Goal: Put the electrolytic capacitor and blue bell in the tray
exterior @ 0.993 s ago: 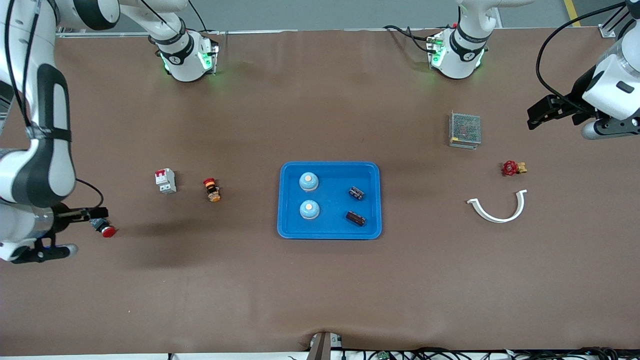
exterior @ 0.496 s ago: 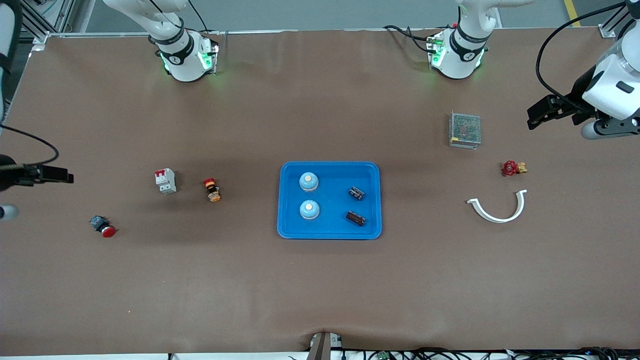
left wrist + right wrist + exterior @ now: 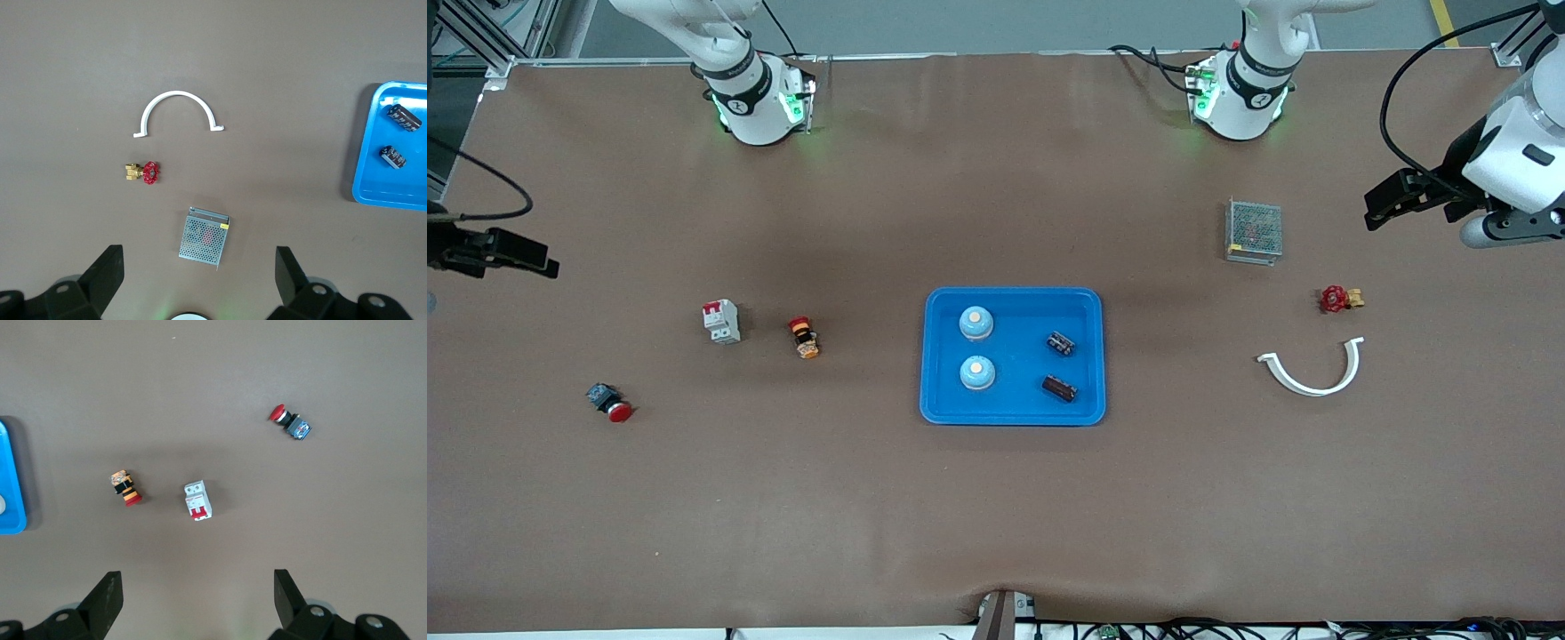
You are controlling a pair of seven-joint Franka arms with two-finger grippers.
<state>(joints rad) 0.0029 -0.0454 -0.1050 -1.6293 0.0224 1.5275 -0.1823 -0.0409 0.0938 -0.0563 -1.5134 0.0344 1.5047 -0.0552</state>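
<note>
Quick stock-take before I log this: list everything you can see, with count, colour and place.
tray: 1, bright blue, mid-table
bells: 2, pale blue, in tray
capacitors: 2, dark, in tray
breaker: 1, white and red, toward right arm's end
small button: 1, red and orange, beside breaker
red pushbutton: 1, nearer camera than breaker
mesh box: 1, grey, toward left arm's end
valve: 1, red and brass, beside clip
clip: 1, white, curved
left gripper: open, above mesh box
right gripper: open, above breaker
</note>
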